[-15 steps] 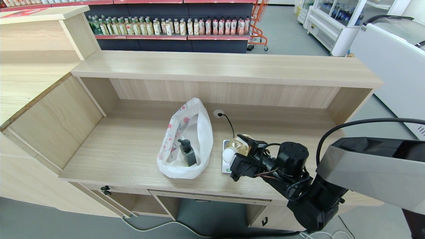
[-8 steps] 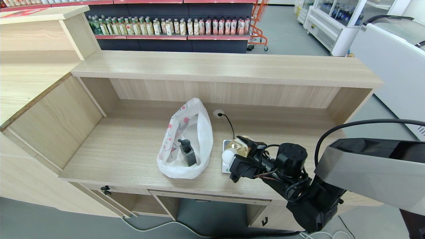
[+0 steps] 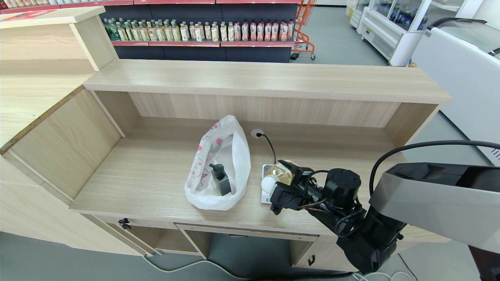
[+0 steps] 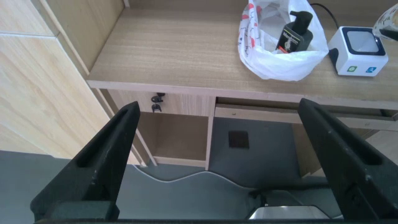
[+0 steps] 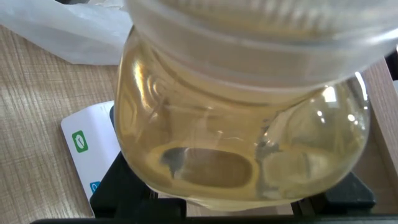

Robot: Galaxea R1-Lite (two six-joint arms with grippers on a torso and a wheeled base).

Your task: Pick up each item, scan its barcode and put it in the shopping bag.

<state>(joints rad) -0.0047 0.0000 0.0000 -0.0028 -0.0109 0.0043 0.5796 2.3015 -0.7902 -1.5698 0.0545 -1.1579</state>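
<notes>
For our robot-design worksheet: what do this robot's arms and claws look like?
The right arm has a boxy silver-grey shell, then round black joints, with a black cable arching over it and thin reddish wires at the wrist. The right claw is black. The left claw has two broad, flat black fingers.

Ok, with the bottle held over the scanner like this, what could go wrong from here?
The bottle, smooth and liquid-filled, lies sideways in the right hand over the scanner; it might slip and strike it. The shopping bag has a sagging mouth and a pump bottle already stands inside, so the bottle could snag the rim or knock that over.
</notes>
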